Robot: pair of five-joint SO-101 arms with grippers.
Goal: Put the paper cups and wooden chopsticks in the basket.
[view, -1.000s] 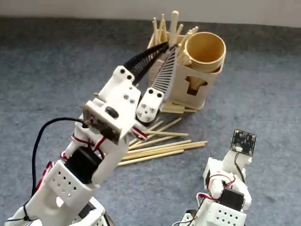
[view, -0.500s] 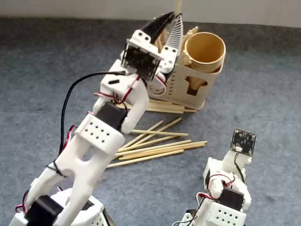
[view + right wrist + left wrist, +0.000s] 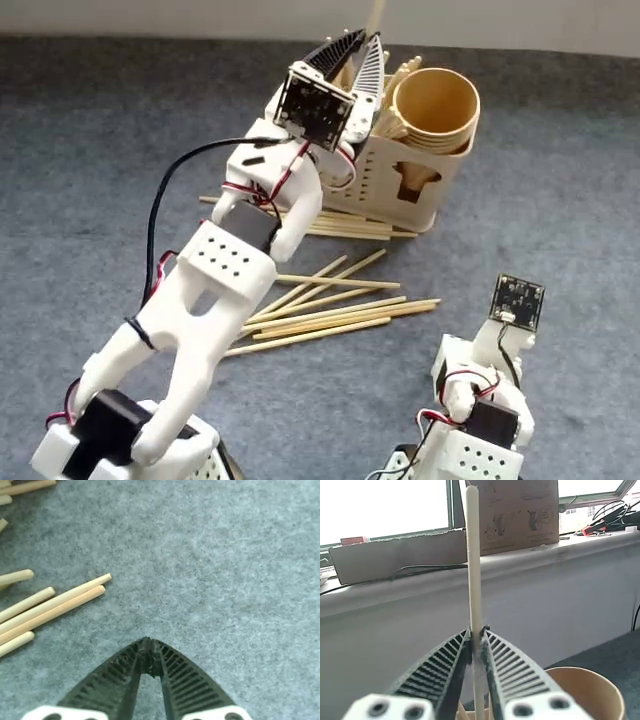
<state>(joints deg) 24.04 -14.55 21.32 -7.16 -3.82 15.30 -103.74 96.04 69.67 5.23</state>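
Chopstick in left pincer, cups crowding basket, carpet

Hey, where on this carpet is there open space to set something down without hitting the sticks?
Bare carpet lies left of the basket and the left arm, and again right of the basket, beyond the right arm. It is crowded in the middle, where loose chopsticks lie between the basket and the arms.
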